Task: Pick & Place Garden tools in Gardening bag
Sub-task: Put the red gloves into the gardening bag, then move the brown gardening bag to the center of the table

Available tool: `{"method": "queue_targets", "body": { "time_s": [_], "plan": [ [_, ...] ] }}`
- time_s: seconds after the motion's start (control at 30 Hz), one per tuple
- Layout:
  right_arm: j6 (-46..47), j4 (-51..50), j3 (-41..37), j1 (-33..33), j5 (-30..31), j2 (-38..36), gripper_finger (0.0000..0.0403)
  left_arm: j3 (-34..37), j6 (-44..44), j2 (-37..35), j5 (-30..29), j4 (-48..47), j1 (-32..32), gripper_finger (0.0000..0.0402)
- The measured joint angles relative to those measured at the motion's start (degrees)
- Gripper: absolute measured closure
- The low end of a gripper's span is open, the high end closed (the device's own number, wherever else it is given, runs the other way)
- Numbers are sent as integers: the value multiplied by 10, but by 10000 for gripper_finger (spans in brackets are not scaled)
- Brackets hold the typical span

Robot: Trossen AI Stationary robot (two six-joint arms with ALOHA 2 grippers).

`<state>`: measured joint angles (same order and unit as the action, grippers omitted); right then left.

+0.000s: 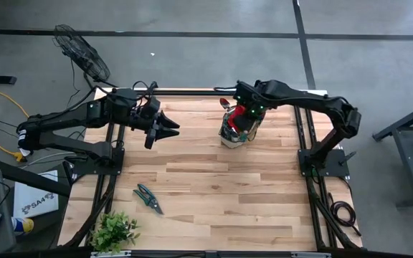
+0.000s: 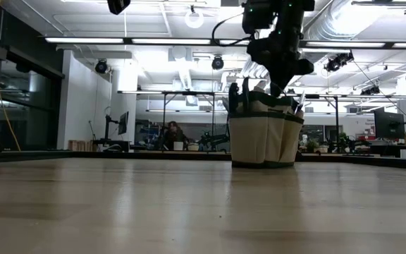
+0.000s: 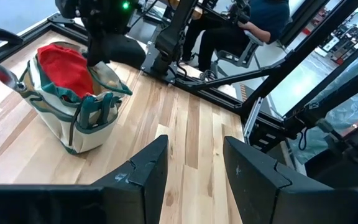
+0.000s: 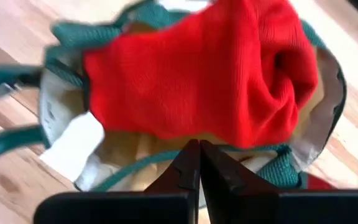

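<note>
The beige gardening bag (image 1: 228,137) with green trim stands on its base at the table's far middle; it also shows in the low view (image 2: 265,137) and the left wrist view (image 3: 73,118). A red cloth bundle (image 4: 197,68) fills its mouth. A metal tool tip (image 3: 2,76) sticks out at the bag's side. My right gripper (image 4: 199,149) is shut, pointing down over the bag's rim, next to the red bundle. My left gripper (image 3: 194,158) is open and empty above the table, left of the bag. Green-handled pruning shears (image 1: 148,198) lie flat on the table near the left front. My right gripper's shut fingertips (image 4: 191,155) stand at the edge of the red bundle inside the bag's mouth, coming from above. I cannot tell whether they touch the cloth or the bag.
A leafy green plant (image 1: 113,233) stands at the table's near left corner. Black frame rails (image 1: 303,154) run along the table's sides. A seated person (image 3: 241,25) is beyond the table's far side. Bare wood lies between the shears and the bag.
</note>
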<state>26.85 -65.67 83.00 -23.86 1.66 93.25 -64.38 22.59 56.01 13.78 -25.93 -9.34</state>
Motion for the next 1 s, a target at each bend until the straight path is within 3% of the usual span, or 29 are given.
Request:
{"method": "queue_targets", "body": {
  "time_s": [0.27,0.5,1.0],
  "plan": [
    [1,71,0,2,30,-35,401,0,0,0,-3,0,0,249],
    [-13,140,0,-11,45,-12,401,0,0,0,-6,0,0,249],
    [-13,33,-4,-21,25,17,401,0,0,0,-6,-9,0,249]
  ]
}}
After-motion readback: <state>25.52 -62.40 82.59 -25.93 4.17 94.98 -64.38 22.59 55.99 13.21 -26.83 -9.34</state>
